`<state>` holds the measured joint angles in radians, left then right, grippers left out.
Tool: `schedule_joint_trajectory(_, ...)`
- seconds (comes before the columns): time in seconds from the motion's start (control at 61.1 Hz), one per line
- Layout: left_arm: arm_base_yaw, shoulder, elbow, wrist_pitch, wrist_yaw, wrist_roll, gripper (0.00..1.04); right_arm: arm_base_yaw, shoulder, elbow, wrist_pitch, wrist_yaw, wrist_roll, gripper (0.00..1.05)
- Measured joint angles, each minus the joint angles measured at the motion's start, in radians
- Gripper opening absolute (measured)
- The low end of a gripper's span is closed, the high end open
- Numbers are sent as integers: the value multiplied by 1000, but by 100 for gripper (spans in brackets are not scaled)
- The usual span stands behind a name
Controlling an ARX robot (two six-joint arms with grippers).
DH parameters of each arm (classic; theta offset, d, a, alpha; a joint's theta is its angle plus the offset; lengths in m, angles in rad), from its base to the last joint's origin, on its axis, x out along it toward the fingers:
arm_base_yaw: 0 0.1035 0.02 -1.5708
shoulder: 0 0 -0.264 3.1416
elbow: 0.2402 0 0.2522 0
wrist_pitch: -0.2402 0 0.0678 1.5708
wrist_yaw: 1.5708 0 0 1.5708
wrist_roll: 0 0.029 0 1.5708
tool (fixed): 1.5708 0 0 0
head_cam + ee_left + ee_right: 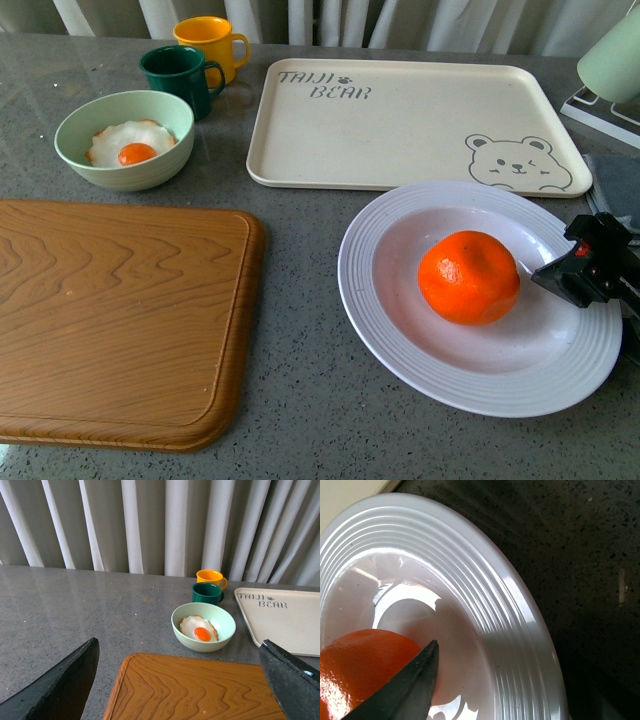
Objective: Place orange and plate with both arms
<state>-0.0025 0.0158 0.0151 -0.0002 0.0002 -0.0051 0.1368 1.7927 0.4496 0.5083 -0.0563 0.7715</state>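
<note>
Now, orange (468, 277): it is sitting in the well of the plate (400, 330), a little left of the plate's centre.
Why there: the deep well is cradling it, so I judge it is not going to roll.
Orange's look: bright, glossy, dimpled skin and a slightly lumpy round shape are showing.
Plate: it is lying flat on the table (300, 420).
Right end effector (575, 268): it is hovering over the plate's right rim, with one finger (405, 690) pointing at the orange. You cannot tell its opening or whether it is touching.
Left end effector (179, 642): its fingers are gaping wide and gripping nothing; the plate is not showing in its view.
</note>
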Motion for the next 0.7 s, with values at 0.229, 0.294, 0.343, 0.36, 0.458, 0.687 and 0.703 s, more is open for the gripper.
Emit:
schedule_joint_trajectory(0.229, 0, 0, 0, 0, 0, 0, 96, 0, 8, 0, -13, 4, 14, 43)
schedule_joint_trajectory(0.294, 0, 0, 0, 0, 0, 0, 96, 0, 8, -1, -16, 4, 20, 38)
schedule_joint_trajectory(0.343, 0, 0, 0, 0, 0, 0, 96, 0, 8, -1, -19, 4, 23, 34)
schedule_joint_trajectory(0.36, 0, 0, 0, 0, 0, 0, 96, 0, 8, -1, -19, 3, 23, 34)
schedule_joint_trajectory(0.458, 0, 0, 0, 0, 0, 0, 96, 1, 8, -2, -23, -8, 24, 31)
schedule_joint_trajectory(0.687, 0, 0, 0, 0, 0, 0, 96, -1, -21, -13, -39, -55, 53, 17)
schedule_joint_trajectory(0.703, 0, 0, 0, 0, 0, 0, 96, -2, -23, -13, -39, -57, 55, 16)
